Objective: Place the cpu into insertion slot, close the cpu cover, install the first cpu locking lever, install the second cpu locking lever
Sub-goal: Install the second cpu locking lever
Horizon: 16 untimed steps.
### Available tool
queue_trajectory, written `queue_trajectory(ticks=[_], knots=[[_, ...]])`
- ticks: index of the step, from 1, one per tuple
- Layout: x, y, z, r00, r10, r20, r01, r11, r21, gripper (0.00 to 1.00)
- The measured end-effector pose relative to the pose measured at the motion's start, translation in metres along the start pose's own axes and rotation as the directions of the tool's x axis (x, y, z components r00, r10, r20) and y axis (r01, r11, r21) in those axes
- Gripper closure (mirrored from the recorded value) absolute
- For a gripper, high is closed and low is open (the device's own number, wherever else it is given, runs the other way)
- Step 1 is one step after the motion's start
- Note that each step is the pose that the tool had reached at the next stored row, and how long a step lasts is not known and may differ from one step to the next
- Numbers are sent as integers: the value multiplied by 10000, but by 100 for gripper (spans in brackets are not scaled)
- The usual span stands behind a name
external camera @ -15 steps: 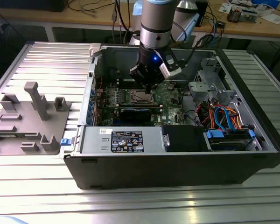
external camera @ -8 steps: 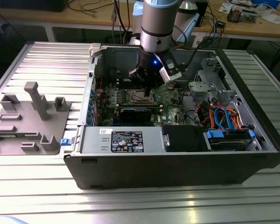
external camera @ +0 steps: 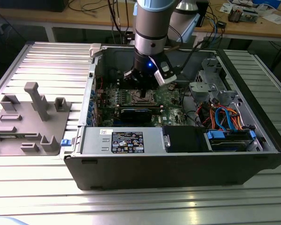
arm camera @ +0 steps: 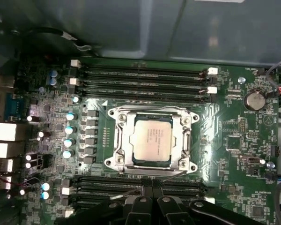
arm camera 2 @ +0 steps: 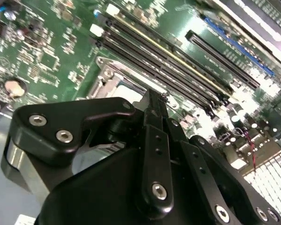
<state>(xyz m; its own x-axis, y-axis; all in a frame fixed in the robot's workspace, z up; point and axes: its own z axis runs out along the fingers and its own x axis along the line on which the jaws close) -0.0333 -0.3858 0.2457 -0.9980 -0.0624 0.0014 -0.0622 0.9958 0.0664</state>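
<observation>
An open computer case [external camera: 178,154] lies on a ribbed metal table [external camera: 33,187], with a grey plastic fixture [external camera: 30,119] beside it and a cluttered wooden workbench [external camera: 253,26] behind. The arm reaches down into the case, its gripper [arm camera: 152,190] hanging just over the green motherboard [arm camera: 225,117] with its fingers [arm camera 2: 154,140] pressed together on nothing. The cpu [arm camera: 152,137] sits in the insertion slot [arm camera: 113,140], framed by the cpu cover [arm camera: 125,123] lying flat around it, between rows of long memory slots [arm camera: 140,79].

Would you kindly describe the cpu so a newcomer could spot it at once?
Find the green motherboard inside the open computer case. In the first wrist view, a metal frame sits between rows of long black memory slots. The cpu is the flat silver square inside it.
</observation>
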Motion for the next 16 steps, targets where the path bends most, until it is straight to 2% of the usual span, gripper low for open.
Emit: queue_trajectory(ticks=[1, 5, 12, 14, 16], knots=[[38, -12, 0, 10000, -2, 2, 2, 10000, -14, 89], [94, -47, 5, 10000, -11, 1, 11, 10000, -32, 89], [123, -84, 82, 10000, -12, -10, 12, 9999, -127, 89], [143, -94, 113, 10000, -11, -5, 11, 9998, -189, 89], [155, -111, 125, 10000, -15, 2, 15, 9995, -305, 89]])
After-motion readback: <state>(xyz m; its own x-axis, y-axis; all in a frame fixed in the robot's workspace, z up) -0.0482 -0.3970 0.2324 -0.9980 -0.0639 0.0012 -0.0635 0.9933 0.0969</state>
